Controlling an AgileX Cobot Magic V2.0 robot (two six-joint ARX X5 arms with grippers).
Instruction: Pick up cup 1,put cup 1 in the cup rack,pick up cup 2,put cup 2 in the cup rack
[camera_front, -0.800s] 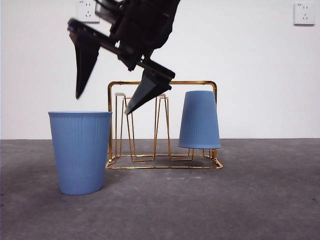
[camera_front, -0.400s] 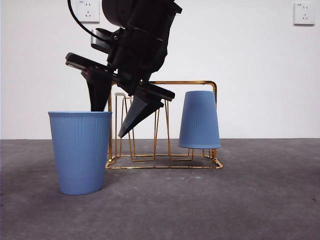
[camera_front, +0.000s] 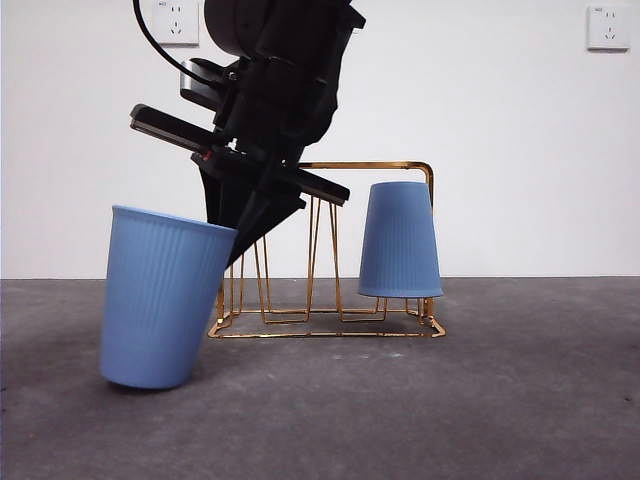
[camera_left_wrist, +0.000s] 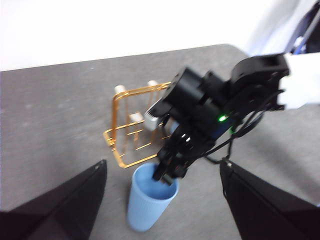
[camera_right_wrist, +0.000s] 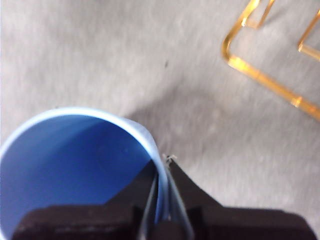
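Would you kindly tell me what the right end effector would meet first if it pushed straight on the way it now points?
Probably the table: the right end effector, shut on the cup's rim, points downward.

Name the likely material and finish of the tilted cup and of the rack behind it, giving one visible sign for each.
The tilted cup: probably plastic, matte blue; fine vertical ribs and a thin rim that the right gripper pinches. The rack: apparently metal wire with a shiny gold finish; thin bent rods with bright glints.
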